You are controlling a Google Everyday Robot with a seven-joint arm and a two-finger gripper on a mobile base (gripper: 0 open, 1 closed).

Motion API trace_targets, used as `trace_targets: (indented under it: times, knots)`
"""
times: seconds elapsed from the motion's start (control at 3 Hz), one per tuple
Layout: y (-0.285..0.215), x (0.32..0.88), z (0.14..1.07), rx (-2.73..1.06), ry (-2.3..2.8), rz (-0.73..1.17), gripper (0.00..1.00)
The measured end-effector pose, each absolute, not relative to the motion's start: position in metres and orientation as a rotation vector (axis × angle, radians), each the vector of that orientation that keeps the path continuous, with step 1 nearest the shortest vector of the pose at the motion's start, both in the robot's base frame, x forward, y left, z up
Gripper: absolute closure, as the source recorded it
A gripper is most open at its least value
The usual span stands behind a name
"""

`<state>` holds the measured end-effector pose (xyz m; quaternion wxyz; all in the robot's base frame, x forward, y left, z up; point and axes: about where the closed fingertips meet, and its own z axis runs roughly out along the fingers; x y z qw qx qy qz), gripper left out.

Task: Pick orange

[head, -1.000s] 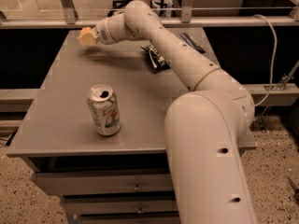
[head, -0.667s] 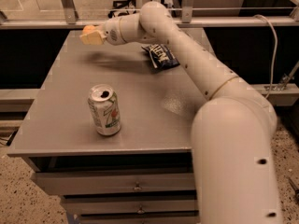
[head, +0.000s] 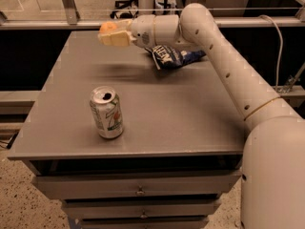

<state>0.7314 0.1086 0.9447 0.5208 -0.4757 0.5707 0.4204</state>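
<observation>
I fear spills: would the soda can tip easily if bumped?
Probably: the soda can stands upright, tall and narrow. Its opened top suggests little weight. The gripper, over the far left of the table, holds the orange.

Grey drawer cabinet [head: 162, 123], speckled floor [head: 21, 202]

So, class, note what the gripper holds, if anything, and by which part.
The gripper holds the orange around its lower half; its top shows above the fingers, over the table's far-left corner.

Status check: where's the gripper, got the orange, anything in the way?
Gripper above table, far side, shut on orange, off the surface. Soda can and chip bag sit apart; nothing blocking.
</observation>
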Motion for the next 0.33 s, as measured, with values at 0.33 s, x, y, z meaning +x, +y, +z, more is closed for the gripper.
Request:
trace_targets:
  times: [0.33]
  knots:
    - [0.1158,0.7343,0.9426,-1.136,1.380,1.007,1.00]
